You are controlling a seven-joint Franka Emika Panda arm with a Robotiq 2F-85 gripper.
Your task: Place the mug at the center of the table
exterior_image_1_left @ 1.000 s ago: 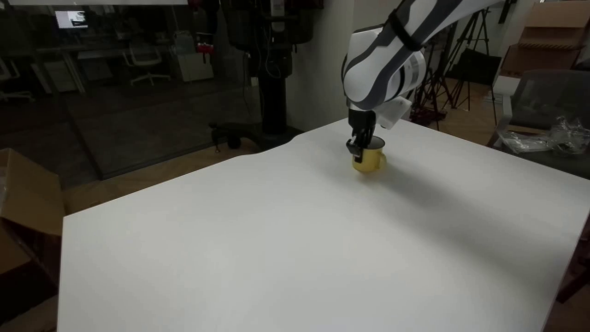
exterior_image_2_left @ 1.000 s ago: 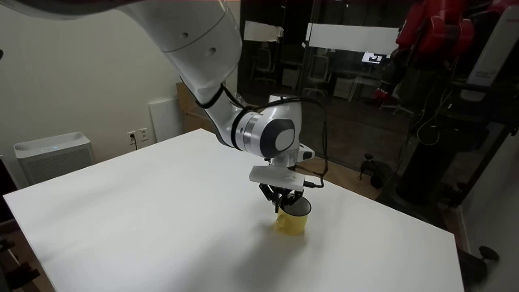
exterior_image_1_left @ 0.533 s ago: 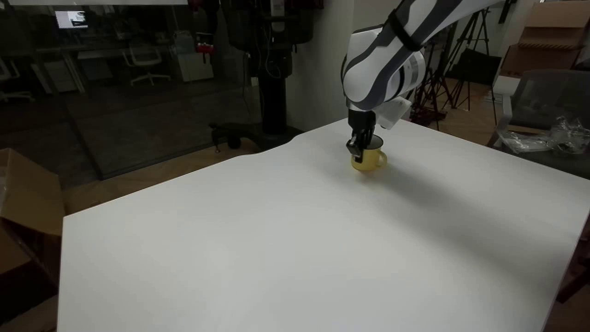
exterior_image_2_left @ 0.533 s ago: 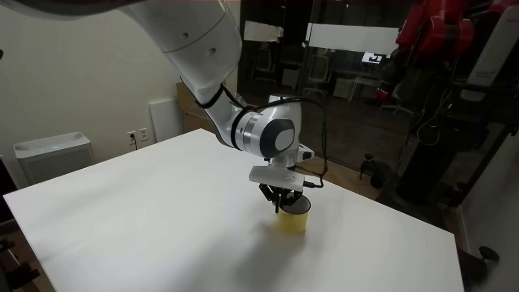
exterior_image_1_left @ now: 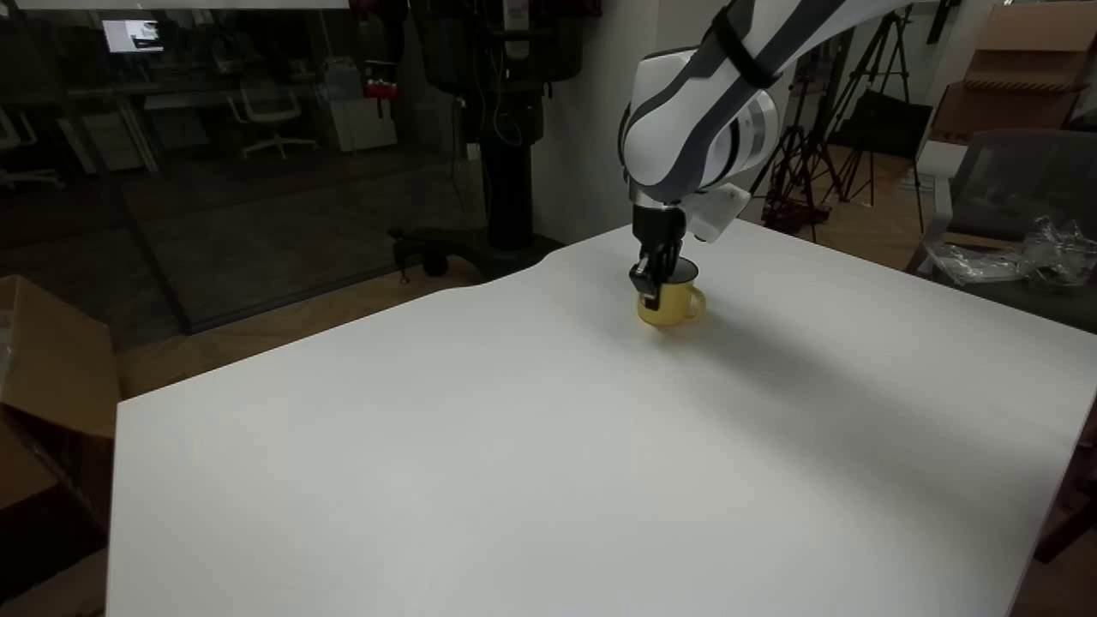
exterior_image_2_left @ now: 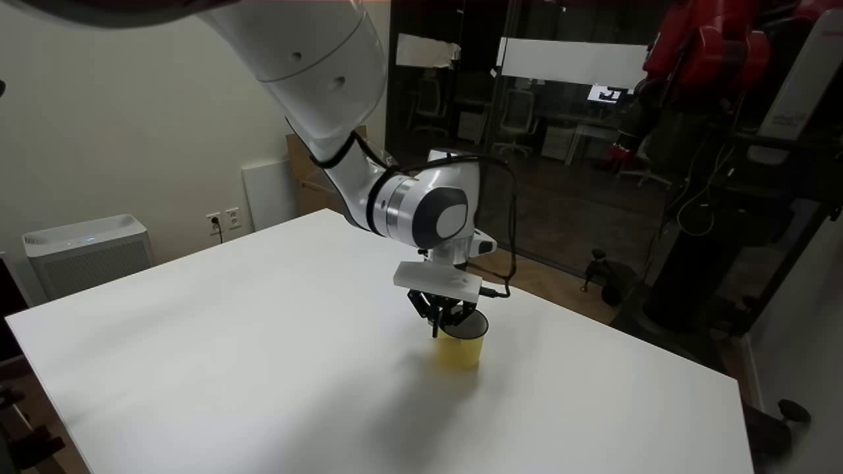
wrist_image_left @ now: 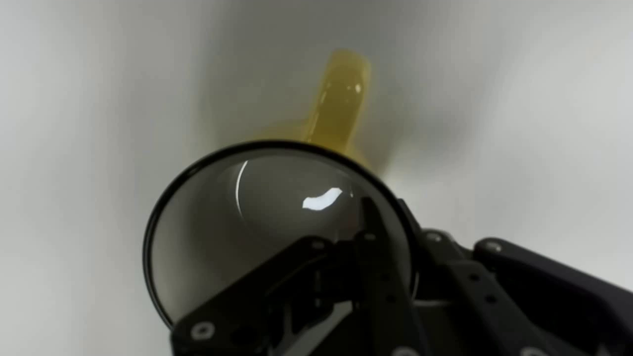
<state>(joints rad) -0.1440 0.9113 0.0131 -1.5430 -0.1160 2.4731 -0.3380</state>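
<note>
The yellow mug [exterior_image_1_left: 673,307] has a dark rim and a pale grey interior. It is roughly upright at the table's far part in an exterior view, and it also shows in an exterior view [exterior_image_2_left: 471,350]. My gripper [exterior_image_1_left: 649,300] is shut on the mug's wall, also seen in the wrist view [wrist_image_left: 383,201], with one finger inside the mug and one outside. The handle [wrist_image_left: 341,96] points away from the fingers. I cannot tell whether the mug's base touches the table. The white table [exterior_image_1_left: 514,446] spreads widely around it; it shows in both exterior views [exterior_image_2_left: 250,355].
A dark wheeled robot stand [exterior_image_1_left: 510,188] is beyond the table's edge. An open cardboard box [exterior_image_1_left: 60,360] is beside the table, and a chair with plastic wrap [exterior_image_1_left: 1020,206] is at the opposite side. An air purifier [exterior_image_2_left: 89,253] stands by the wall.
The fingers stay on the mug's wall. The mug shifts slightly at first, then moves with my gripper, leftward in both exterior views.
</note>
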